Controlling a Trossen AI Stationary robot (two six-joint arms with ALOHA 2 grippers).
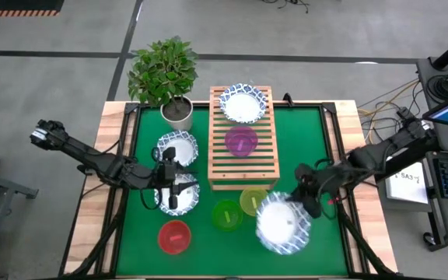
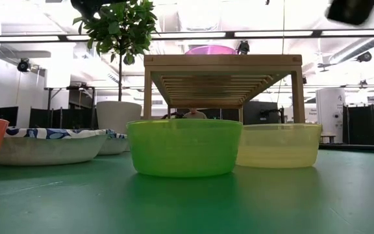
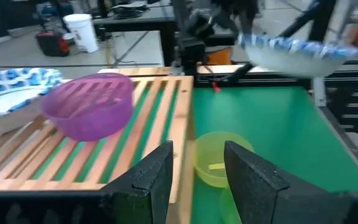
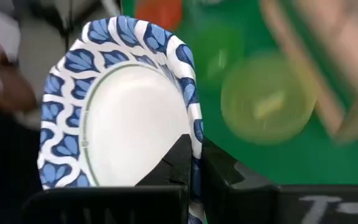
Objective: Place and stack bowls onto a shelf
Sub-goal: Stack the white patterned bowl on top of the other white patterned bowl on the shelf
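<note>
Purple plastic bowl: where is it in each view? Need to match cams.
High view: the round purple plastic bowl sits mid-rack on the light-wood slatted shelf, below the blue-rimmed white bowl in the picture.
Low view: only its rim shows above the shelf top.
Left wrist view: large, at left, on the slats.
Right wrist view: not in it.
Shared landmark: the yellow plastic bowl.
</note>
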